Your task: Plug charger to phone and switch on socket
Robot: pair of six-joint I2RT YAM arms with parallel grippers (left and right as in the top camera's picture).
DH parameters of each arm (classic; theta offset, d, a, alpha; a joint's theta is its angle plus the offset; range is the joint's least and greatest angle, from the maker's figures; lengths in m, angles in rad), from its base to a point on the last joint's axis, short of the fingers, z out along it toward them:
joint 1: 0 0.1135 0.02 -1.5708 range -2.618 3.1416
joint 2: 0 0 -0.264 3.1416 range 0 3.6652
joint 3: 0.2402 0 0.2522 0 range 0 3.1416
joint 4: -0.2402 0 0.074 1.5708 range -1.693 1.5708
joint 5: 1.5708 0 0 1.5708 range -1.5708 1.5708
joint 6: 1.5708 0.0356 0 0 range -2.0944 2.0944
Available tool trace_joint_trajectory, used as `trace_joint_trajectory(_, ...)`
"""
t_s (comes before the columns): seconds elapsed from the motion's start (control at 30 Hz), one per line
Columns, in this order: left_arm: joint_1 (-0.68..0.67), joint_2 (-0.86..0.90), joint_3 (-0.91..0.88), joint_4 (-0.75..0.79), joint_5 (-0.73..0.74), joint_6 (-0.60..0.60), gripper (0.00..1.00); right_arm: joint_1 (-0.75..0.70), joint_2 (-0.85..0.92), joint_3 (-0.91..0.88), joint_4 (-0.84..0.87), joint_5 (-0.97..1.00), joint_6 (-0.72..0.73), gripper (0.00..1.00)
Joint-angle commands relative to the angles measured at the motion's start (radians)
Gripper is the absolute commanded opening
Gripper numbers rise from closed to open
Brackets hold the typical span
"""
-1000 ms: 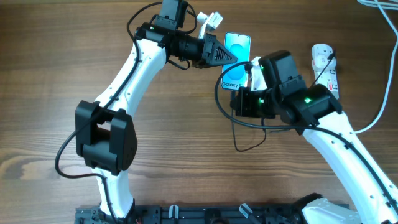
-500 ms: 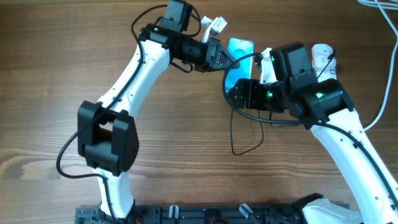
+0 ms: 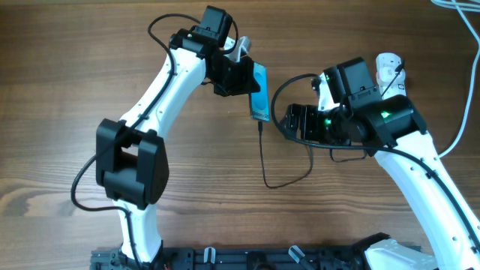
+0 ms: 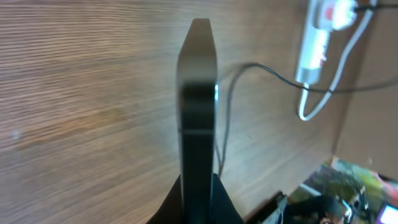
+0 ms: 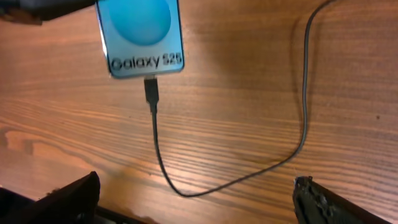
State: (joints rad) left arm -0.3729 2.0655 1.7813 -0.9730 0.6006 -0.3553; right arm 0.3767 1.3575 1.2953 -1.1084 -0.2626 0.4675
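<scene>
My left gripper (image 3: pixel 246 79) is shut on the phone (image 3: pixel 259 93), holding it above the table and tilted on edge. The left wrist view shows the phone (image 4: pixel 198 106) edge-on between the fingers (image 4: pixel 217 202). In the right wrist view its blue screen (image 5: pixel 140 34) faces me, and the charger's dark plug (image 5: pixel 151 93) sits in its lower end. The thin black cable (image 3: pixel 264 161) hangs from the phone, loops over the table and runs toward the white socket (image 3: pixel 391 75) at the right. My right gripper (image 3: pixel 289 124) stands open and empty, just right of the phone.
The socket's thick white lead (image 3: pixel 457 127) curves along the right edge of the table. The charger cable's loop (image 5: pixel 249 177) lies on the wood under my right gripper. The socket (image 4: pixel 318 34) also shows far off in the left wrist view.
My right gripper opened, let go of the plug and drew back a little. The left arm carried the phone leftward and turned it on edge, with the cable trailing from it.
</scene>
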Motion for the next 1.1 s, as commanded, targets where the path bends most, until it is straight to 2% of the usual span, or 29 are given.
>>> trace_joint_trajectory(0.0, 0.027, 0.044, 0.003, 0.007, -0.002, -0.043, 0.04, 0.002, 0.000, 0.017, -0.011, -0.019, 0.000, 1.00)
trace_joint_trajectory(0.1, 0.034, 0.076, 0.003, 0.006, 0.092, 0.021, 0.04, 0.002, 0.000, 0.017, -0.011, -0.019, 0.001, 1.00)
trace_joint_trajectory(0.67, 0.075, 0.220, 0.003, 0.006, 0.080, 0.113, 0.04, 0.002, 0.000, 0.016, -0.015, -0.027, 0.006, 1.00)
trace_joint_trajectory(1.07, 0.072, 0.224, 0.003, -0.013, 0.075, 0.171, 0.04, 0.002, 0.000, 0.015, -0.015, -0.027, 0.006, 1.00)
